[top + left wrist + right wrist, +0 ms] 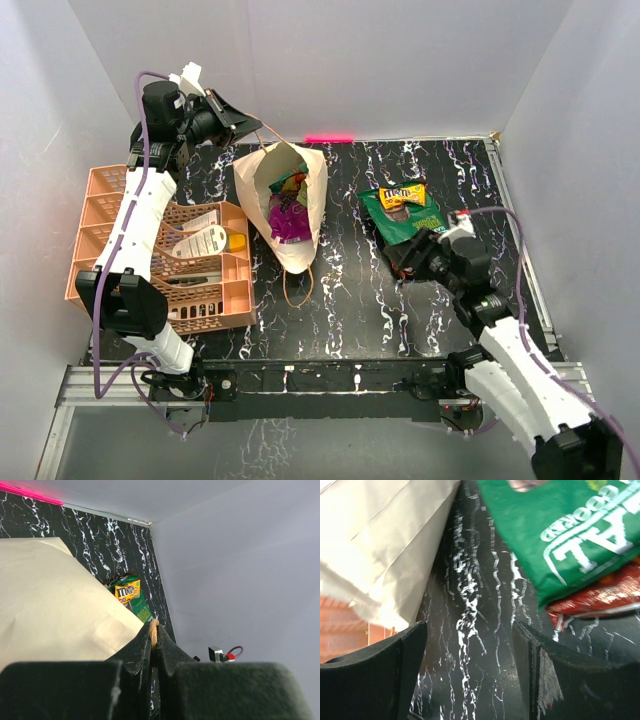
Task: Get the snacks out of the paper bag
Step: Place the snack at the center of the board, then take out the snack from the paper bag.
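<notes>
The left end effector (252, 126) is clamped on one thin handle (154, 631) of the paper bag (300, 255), holding it up toward the far left corner of the surface (350, 300), beside the orange basket (100, 200). The right end effector (469, 632) hangs with its fingers apart and empty, low over the surface near the right edge, just beside the green packet (410, 222), the yellow M&M's packet (403, 195) and a red packet (600, 597) already out. A magenta-purple packet (290, 220) and others lie inside the bag. One thin loop carries the bag, so a tug could tear it or topple the bag shut, and a reach might snag the loose near handle. The mouth faces upward, a teardrop whose long axis runs from the far edge toward the near edge.
</notes>
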`<state>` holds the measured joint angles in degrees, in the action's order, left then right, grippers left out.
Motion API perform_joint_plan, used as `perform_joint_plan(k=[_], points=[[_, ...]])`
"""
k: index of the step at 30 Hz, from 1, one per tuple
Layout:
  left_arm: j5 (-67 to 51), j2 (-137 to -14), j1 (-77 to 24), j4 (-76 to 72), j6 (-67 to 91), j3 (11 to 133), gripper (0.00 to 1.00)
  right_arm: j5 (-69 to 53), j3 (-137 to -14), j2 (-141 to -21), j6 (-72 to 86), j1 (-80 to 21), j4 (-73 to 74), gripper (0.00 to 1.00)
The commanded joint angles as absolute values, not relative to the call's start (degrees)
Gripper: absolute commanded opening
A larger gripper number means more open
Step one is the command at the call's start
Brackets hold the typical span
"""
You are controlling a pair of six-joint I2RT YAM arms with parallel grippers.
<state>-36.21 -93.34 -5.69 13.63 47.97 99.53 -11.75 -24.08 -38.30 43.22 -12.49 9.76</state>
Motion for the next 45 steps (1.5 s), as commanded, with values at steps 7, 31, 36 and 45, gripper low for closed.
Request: perform_joint_plan(k=[7, 31, 36, 45], points=[[-35.7, -91.8, -5.2, 13.8, 47.3, 101.7, 0.0, 21.4, -55.6, -63.2, 19.3, -56.9, 13.9, 0.6], [-37.2, -92.4, -5.2, 13.4, 48.6, 106.3, 0.0, 28.7, -92.7, -105.1, -2.0, -53.0, 13.2, 0.25], [-37.4, -92.5, -5.2, 12.8, 49.2, 106.0, 0.0, 27.8, -98.6, -110.7, -0.9, -51.5, 16.4, 0.27], [-37.8, -92.9, -5.2, 12.9, 49.3, 106.6, 0.0, 32.0, -104.3, -117.1, 3.4, -49.2, 21.1, 0.36]])
